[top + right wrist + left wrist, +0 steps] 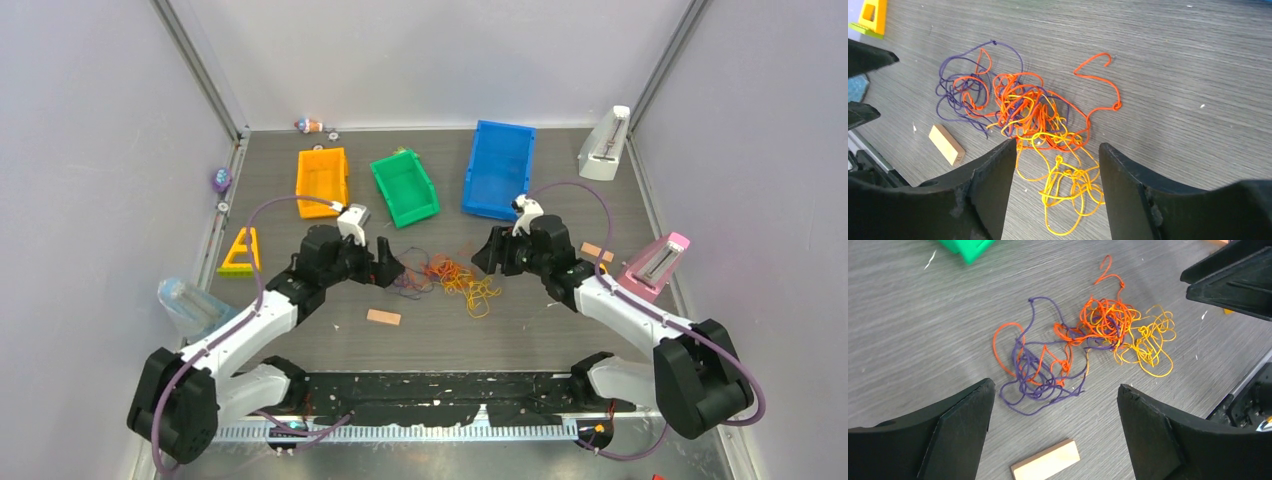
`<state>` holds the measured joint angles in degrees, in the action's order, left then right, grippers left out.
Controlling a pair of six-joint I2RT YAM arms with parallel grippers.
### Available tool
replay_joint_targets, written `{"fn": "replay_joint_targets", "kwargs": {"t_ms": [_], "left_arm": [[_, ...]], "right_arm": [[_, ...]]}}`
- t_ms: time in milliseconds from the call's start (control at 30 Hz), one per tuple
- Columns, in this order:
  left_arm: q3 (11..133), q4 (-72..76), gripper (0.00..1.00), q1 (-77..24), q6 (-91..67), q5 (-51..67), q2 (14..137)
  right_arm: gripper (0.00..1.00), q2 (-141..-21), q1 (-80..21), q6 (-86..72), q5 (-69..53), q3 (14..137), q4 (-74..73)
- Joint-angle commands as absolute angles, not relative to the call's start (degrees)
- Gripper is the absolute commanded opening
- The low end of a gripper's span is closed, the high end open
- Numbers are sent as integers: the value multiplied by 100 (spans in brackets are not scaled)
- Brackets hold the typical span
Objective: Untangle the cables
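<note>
Table first: it carries three bins along its far half, and the cables lie in one heap on bare wood near the middle, between your two arms. The left gripper hangs just left of the heap and the right gripper just right of it. Both have their jaws spread wide and hold nothing. Each wrist view shows the heap framed between its own fingers.

You are at the opening step, the approach, and no strand is separated yet. The heap reads as three colours. The purple cable sprawls in open loops on the left side, nearest your left gripper. The orange cable forms the dense knot in the centre and threads into both others. The yellow cable bunches on the right, near side, under your right gripper.

The next move likely calls for a grasp on each outer colour, purple with the left and yellow with the right. Then pull apart gently, since the orange knot may cinch tighter. A loose orange tail curls out clear of the knot and offers another start. Mind the small wooden block lying just near of the purple loops.
</note>
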<state>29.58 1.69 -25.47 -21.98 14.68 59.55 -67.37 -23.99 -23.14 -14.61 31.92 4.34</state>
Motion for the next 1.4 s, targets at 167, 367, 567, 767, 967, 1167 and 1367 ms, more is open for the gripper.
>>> {"fn": "replay_joint_targets", "kwargs": {"t_ms": [167,367,567,767,967,1167,1367], "left_arm": [[4246,148,85,-3143,-1643,1820,7437],[4913,403,83,-3173,-2040,2427,8818],[5243,740,79,-3188,-2414,2766,9729],[5170,1483,65,-3203,-2839,3028,10328],[5162,1980,16,-3251,-3049,3363,10640],[4513,2199,0,-2822,-3135,3236,9934],[3361,2359,0,-1921,-3286,2698,8404]], "right_arm": [[61,-7125,-2421,-2104,-2028,3408,695],[64,-8101,-2617,-2414,-2624,3643,1502],[56,-8889,-2917,-2623,-2383,3887,1953],[28,-9388,-2982,-2960,-2223,3673,2493],[6,-9546,-3048,-3012,-2291,3637,2557],[5,-8782,-2982,-2839,-1383,3483,1786],[5,-7173,-2649,-3025,1081,3100,504]]}}
